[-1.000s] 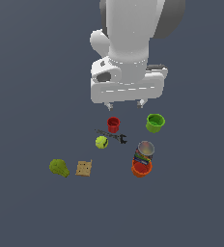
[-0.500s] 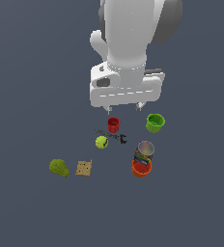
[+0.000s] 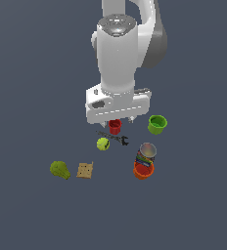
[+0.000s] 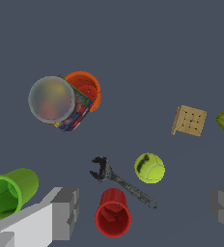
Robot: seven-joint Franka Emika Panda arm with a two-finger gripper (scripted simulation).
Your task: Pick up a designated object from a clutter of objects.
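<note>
The arm's gripper (image 4: 145, 210) hangs above the clutter with its fingers (image 4: 65, 212) spread wide apart and nothing between them; in the wrist view the red cup (image 4: 113, 212) sits right in the gap between the two pads. The tennis ball (image 3: 103, 144) lies out on the bare dark floor, untouched, just beside the dark wrench (image 3: 113, 137) and near the red cup; its dark mark shows clearly from the wrist camera (image 4: 149, 168). The wrench runs between ball and red cup, its jaw end pointing toward the can. The colourful can (image 3: 146, 154) leans against the orange cup (image 3: 143, 170), touching it; the green cup (image 3: 157, 124) stands apart toward the exterior view's right. Off on the exterior view's left sit the tan block with holes and the lumpy green fruit (image 3: 59, 170), close together and well away from the ball.
</note>
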